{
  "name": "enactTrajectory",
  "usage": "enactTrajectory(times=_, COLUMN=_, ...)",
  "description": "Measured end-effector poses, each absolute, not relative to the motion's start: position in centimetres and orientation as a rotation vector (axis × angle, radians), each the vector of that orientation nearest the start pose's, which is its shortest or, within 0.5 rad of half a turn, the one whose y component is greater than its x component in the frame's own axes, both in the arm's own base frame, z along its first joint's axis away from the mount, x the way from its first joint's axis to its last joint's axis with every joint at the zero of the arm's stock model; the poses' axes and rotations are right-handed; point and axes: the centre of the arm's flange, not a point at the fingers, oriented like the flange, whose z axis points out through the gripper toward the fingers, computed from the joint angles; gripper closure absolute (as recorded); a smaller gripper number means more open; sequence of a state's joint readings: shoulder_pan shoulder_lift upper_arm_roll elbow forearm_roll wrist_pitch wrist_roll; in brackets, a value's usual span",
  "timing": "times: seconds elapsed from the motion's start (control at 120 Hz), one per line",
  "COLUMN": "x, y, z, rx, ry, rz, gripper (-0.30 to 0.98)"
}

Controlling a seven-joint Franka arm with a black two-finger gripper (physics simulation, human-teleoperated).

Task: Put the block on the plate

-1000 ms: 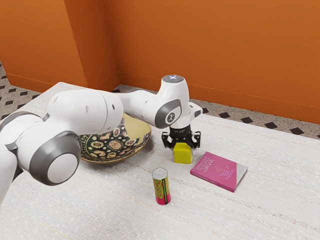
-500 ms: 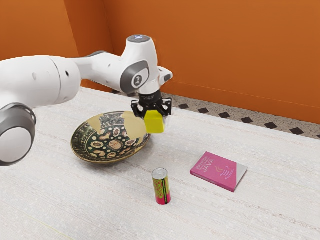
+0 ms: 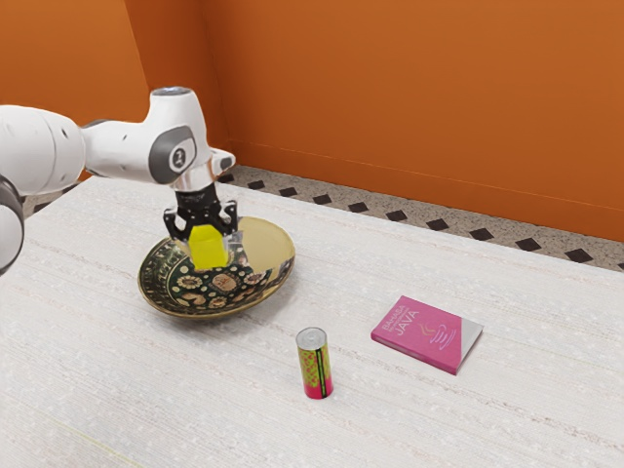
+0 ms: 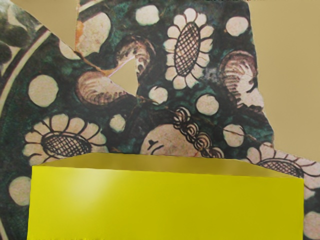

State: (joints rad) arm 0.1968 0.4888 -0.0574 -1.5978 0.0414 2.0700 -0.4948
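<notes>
In the exterior view my gripper (image 3: 205,234) is over the patterned plate (image 3: 222,295), shut on the yellow block (image 3: 209,249), with a finger on either side of it. The block hangs in front of the plate's dark floral middle; whether it touches the plate cannot be told from this side. In the wrist view the yellow block (image 4: 167,205) lies large along the lower edge, and the green, cream and tan surface of the plate (image 4: 210,127) spreads out beyond it.
A red and green can (image 3: 315,365) stands upright on the white table (image 3: 195,400), near the plate. Toward the exterior view's right a pink book (image 3: 427,333) lies flat. An orange wall rises behind the table.
From beside the book, the gripper has lifted the block and carried it toward the exterior view's left, then lower over the plate. The plate, can and book have stayed put.
</notes>
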Motion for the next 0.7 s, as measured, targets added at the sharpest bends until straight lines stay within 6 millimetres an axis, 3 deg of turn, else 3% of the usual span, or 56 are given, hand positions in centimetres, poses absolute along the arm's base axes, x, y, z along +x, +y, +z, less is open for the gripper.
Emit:
enactTrajectory(times=0.1, x=67.6, y=10.4, z=35.6, rx=-2.998, ry=-0.927, rz=-0.008, gripper=0.16)
enactTrajectory(times=0.25, x=67.3, y=9.6, z=38.6, rx=-3.023, ry=-0.876, rz=-0.076, gripper=0.08)
enactTrajectory(times=0.333, x=66.8, y=6.3, z=42.2, rx=-3.054, ry=-0.789, rz=-0.145, gripper=0.05)
enactTrajectory(times=0.458, x=64.4, y=0.8, z=49.5, rx=-3.070, ry=-0.613, rz=-0.251, gripper=0.03)
enactTrajectory(times=0.583, x=61.9, y=-1.4, z=54.5, rx=-3.043, ry=-0.492, rz=-0.283, gripper=0.02)
enactTrajectory(times=0.7, x=59.1, y=-1.7, z=55.9, rx=-3.034, ry=-0.434, rz=-0.238, gripper=0.01)
